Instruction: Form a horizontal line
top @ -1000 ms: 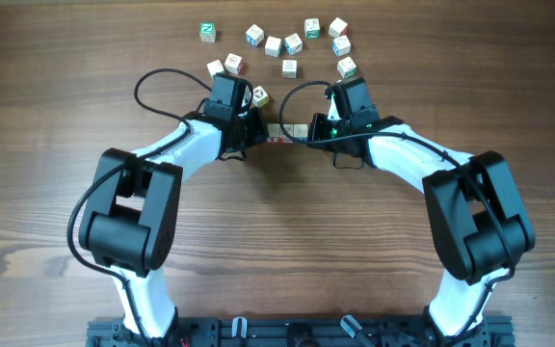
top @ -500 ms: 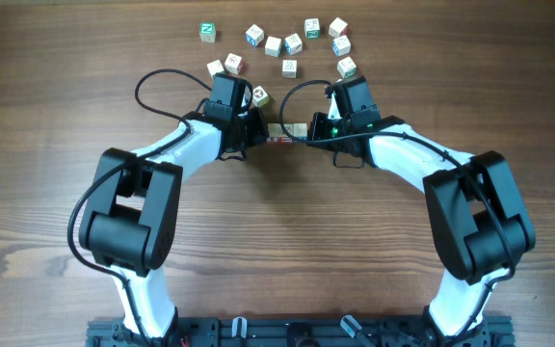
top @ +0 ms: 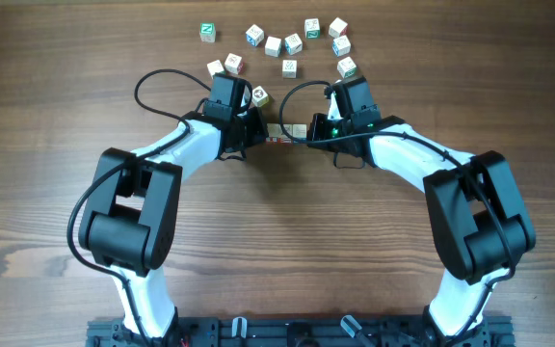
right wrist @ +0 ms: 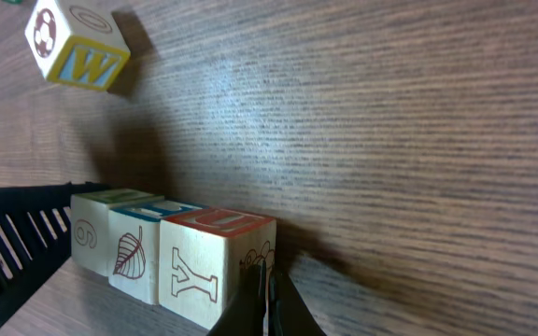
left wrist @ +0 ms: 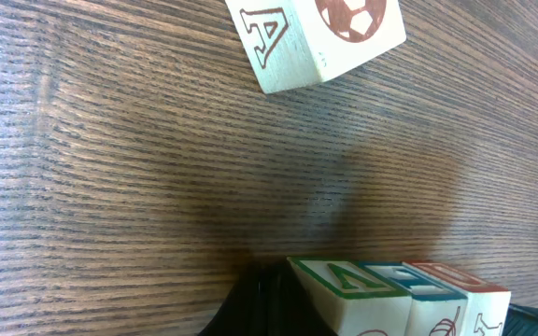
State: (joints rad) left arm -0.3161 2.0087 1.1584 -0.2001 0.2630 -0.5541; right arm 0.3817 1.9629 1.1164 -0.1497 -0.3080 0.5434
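Between left claw (top: 255,133) at 9 o'clock and right claw (top: 313,132) at 3, the horizontal line (top: 285,133) sits bracketed, seemingly for alignment; both claws are shut.

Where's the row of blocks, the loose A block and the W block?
Row (right wrist: 143,250), right wrist view, leaf face of its middle block.
A block (left wrist: 261,34), left wrist view, on the A face.
W block (right wrist: 89,65), right wrist view, on the W face.

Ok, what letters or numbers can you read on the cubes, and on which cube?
"A": loose cube, left wrist view.
"W": seemingly the same cube, right wrist view.
"Y": nearest cube of the row, right wrist view.
"6" or "9", cannot tell which: farthest cube.
Remaining letters: too foreshortened, cropped or small.
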